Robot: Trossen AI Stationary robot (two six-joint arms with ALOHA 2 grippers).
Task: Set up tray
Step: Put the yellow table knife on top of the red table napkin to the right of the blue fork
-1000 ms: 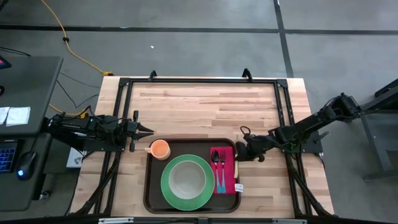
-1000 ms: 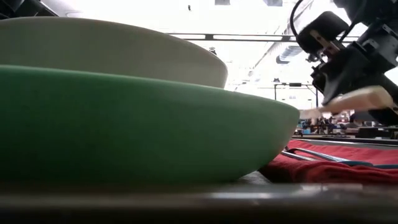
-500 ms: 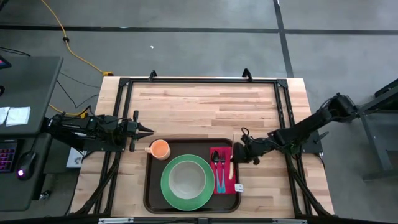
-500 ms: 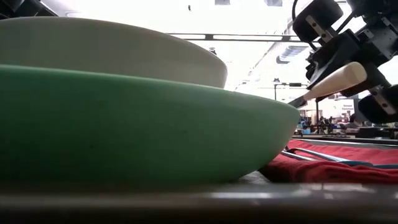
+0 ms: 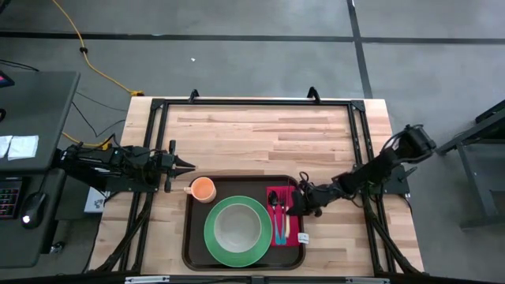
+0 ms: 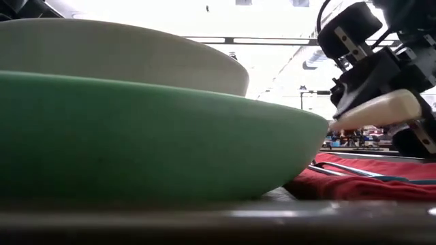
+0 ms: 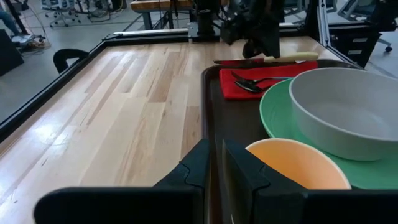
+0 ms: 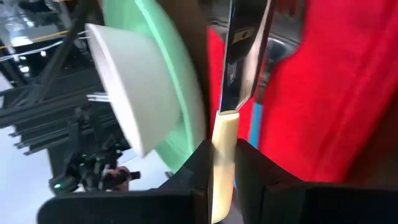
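Note:
The dark brown tray (image 5: 192,237) lies at the table's near middle. It carries a green plate (image 5: 213,237) with a white bowl (image 5: 235,226), an orange cup (image 5: 203,188) and a red napkin (image 5: 293,230) with a spoon and fork (image 5: 278,213) on it. My right gripper (image 5: 298,207) hovers over the napkin's far right part, shut on a knife (image 7: 267,59) with a cream handle. My left gripper (image 5: 188,166) waits slightly open at the table's left, just beyond the cup. My right gripper pinches the knife's cream handle (image 8: 225,134) between its two fingers (image 8: 200,167), close to where the blade (image 8: 245,43) begins. It comes from the table's right, slanting down, fingers across the knife. The knife is nearly level, just above the napkin (image 6: 368,185); whether it is clear of it I cannot tell.
A black frame (image 5: 252,102) runs around the wooden tabletop. Bare wood (image 5: 260,138) lies between the tray and the far edge. A desk with a keyboard and mouse (image 5: 31,207) stands left of the table.
My right gripper has carried the knife down and toward the table's near left, from beside the tray's far right corner to over the red napkin. The knife's handle tipped up midway and now lies nearly level.

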